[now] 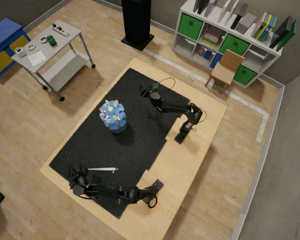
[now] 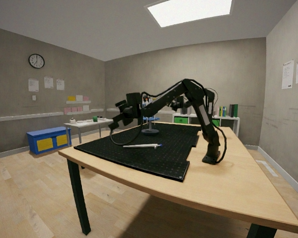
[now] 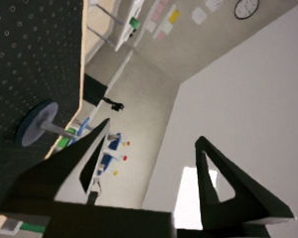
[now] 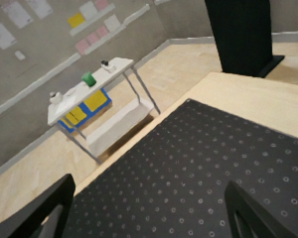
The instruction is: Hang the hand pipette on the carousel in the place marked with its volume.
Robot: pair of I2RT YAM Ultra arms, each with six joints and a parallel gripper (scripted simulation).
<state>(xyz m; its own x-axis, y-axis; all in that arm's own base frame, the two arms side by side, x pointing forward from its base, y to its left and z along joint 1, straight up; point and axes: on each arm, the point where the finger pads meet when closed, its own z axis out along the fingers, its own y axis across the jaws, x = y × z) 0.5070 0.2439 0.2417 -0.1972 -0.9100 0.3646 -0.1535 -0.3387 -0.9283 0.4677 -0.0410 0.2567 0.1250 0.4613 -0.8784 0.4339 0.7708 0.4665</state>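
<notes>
The top view looked steeply down from high above the pale wooden counter [image 1: 186, 165] [image 2: 169, 184]; the exterior looked across it from low at its near end. Both shared the blue round-tiered carousel [image 1: 114, 111] [image 2: 149, 130] [image 3: 39, 124]. The left wrist view faced it, tilted; the right wrist view looked over the black perforated mat [image 1: 93, 144] [image 2: 154, 158] [image 3: 35, 59] [image 4: 189, 164].
</notes>
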